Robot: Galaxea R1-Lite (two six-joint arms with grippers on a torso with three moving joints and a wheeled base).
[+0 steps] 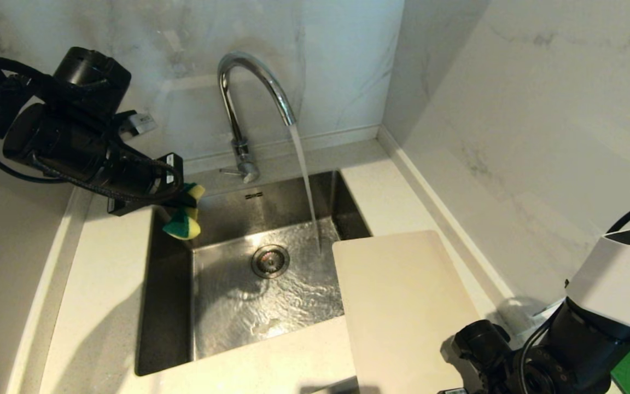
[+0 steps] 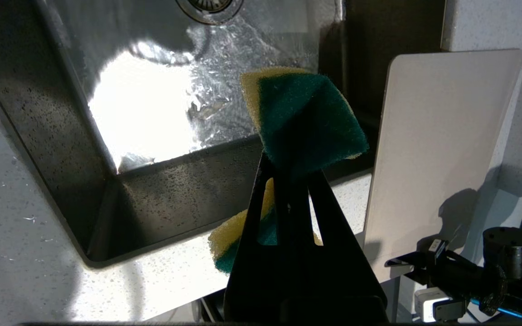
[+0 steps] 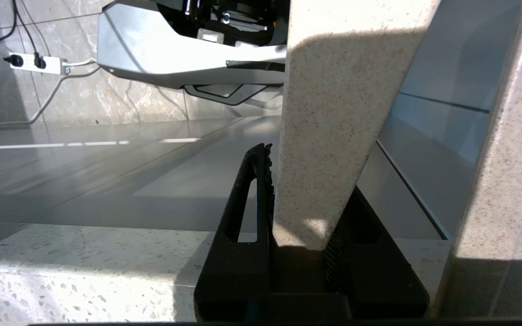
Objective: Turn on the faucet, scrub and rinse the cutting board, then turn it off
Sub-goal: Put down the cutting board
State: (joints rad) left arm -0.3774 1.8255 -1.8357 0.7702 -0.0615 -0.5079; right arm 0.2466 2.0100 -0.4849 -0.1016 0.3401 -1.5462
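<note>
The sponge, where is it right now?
In the head view the yellow-green sponge is clamped in the left gripper, above the sink's far left corner, left of the faucet.

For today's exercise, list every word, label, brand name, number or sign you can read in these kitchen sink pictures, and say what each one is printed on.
No text can be read in any view.
A small dark mark sits on the sink's back wall below the faucet: too small to read.
A white label on the left claw's mount: blurred, unreadable.
The cutting board and sponge carry no print.
</note>
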